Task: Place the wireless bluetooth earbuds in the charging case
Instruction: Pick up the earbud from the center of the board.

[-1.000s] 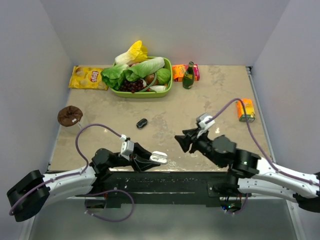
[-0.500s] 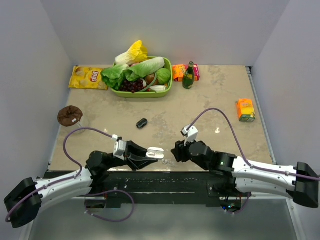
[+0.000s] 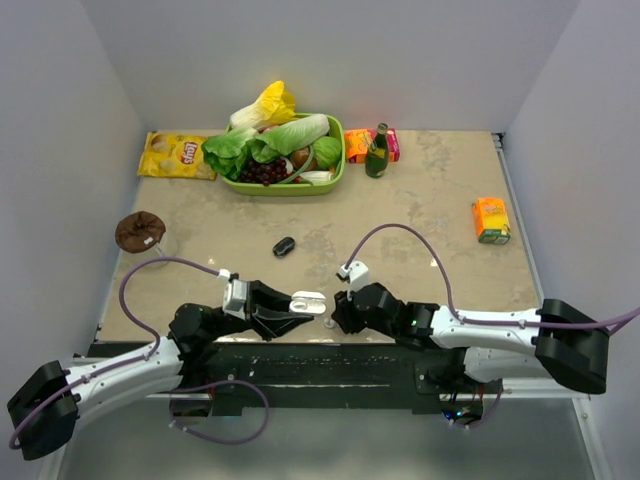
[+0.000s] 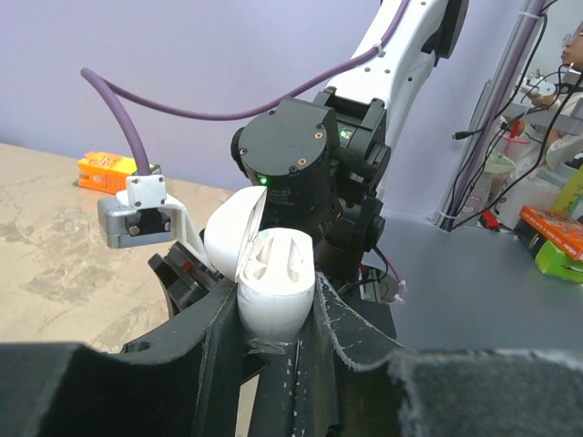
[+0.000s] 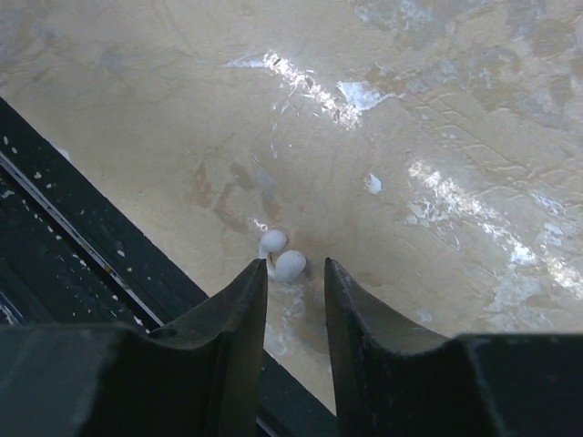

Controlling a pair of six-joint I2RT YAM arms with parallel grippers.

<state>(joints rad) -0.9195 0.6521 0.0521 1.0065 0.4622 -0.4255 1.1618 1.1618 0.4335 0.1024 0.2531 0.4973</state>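
Observation:
My left gripper (image 4: 276, 314) is shut on a white oval charging case (image 4: 273, 282), held up with its lid hinged open and both sockets showing empty; in the top view the case (image 3: 308, 301) hangs over the table near its front edge. Two whitish earbuds (image 5: 282, 258) lie touching each other on the table, close to the black front rail. My right gripper (image 5: 293, 269) hovers low right over them, open, its fingertips either side of the nearer bud with a gap on both sides. From above, the right gripper (image 3: 335, 315) sits just right of the case.
A small black oval case (image 3: 284, 246) lies mid-table. At the back stand a green basket (image 3: 283, 188) of vegetables, a chips bag (image 3: 177, 155), a green bottle (image 3: 377, 151) and an orange-pink box (image 3: 358, 145). An orange carton (image 3: 490, 220) sits right, a brown lump (image 3: 139, 231) left.
My right arm has swung left and down to the front edge, over the earbuds, and its jaws have narrowed. The left arm with the case has shifted slightly left.

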